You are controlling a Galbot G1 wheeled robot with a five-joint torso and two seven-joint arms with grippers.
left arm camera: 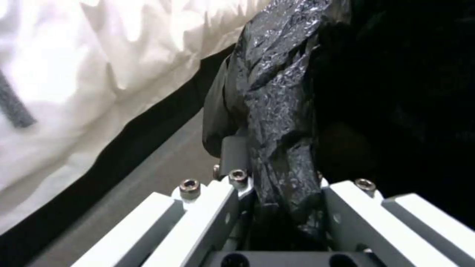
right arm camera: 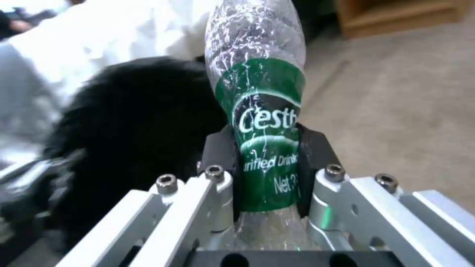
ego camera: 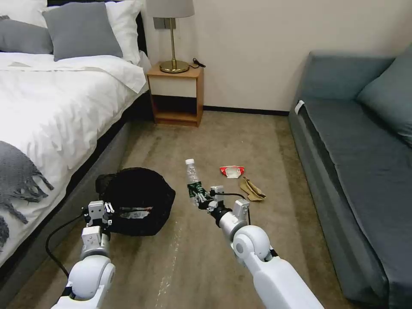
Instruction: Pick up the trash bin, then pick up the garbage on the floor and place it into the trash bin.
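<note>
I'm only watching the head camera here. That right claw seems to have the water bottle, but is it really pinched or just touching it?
Observer: Pinched. In the right wrist view, the right gripper has its dark pads pressed against both sides of the bottle, on the green label.
Operator: And the left claw, does it hold the bin?
Observer: Yes. In the left wrist view, the left gripper is shut on a fold of the black bag at the trash bin's edge.
Operator: What does the label say?
Observer: It shows white letters, "Cest" and part of "Drink"; the line ends curve out of sight.
</note>
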